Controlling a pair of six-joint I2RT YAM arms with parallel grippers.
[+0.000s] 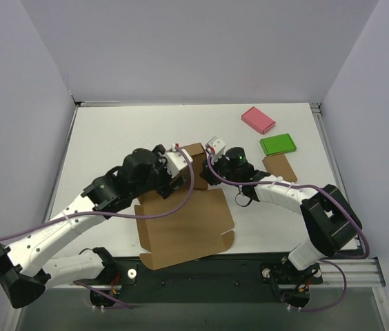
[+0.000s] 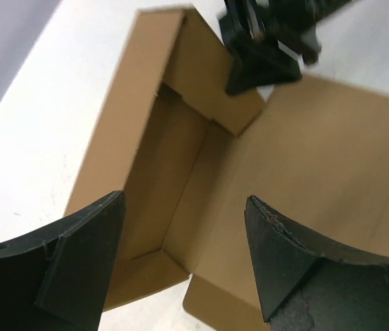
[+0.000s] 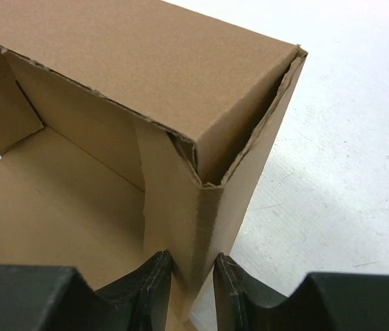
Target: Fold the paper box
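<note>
A white table (image 1: 112, 138) stands between plain pale walls (image 1: 194, 48). On it lies the partly folded paper box (image 1: 181, 231). The right gripper (image 3: 191, 265) pinches an upright corner wall between its jaws. The left gripper (image 2: 184, 203) hangs with jaws spread wide, the box's open tray below their gap.

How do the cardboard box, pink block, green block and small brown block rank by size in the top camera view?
1. paper box, by far the largest.
2. pink block, green block and small brown block look about alike. The pink one lies farthest from the camera, so I won't rank these three.
</note>
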